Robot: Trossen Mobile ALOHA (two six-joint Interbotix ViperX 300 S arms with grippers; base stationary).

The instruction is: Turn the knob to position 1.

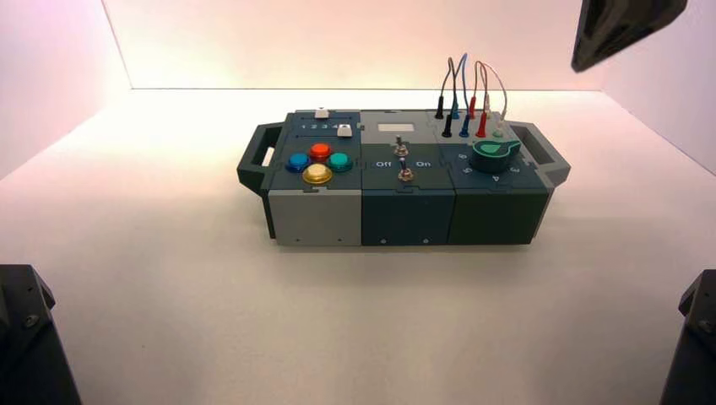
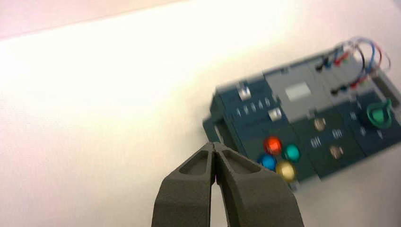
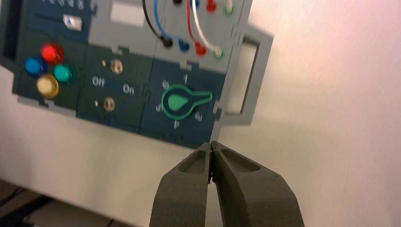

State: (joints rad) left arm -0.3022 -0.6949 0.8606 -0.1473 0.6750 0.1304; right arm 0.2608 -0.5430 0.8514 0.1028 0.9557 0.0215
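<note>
Both sets of jaws are pressed shut, tip against tip, and neither holds anything: the right gripper hovers short of the box's near edge, below the knob module, and the left gripper hangs well off the box's left end, apparently idle.

The knob sits on the right-hand module of the box, nearer than the row of plugged wires and right of the two metal toggle switches. In the right wrist view its green pointer lobe aims toward the box's right handle, falling between the printed 1 and 3 and not yet on the 1, which lies on the far side of the dial toward the wire sockets.

The task looks barely begun; this is the approach stage, with nothing touching the dial. Next, the right gripper would need to spread its fingers, come forward over the knob and close across the lobe or the teal base, then twist a short way so the pointer swings from the handle side toward the far-side 1. The wires stand just beyond, so the approach should stay on the near side of them.
</note>
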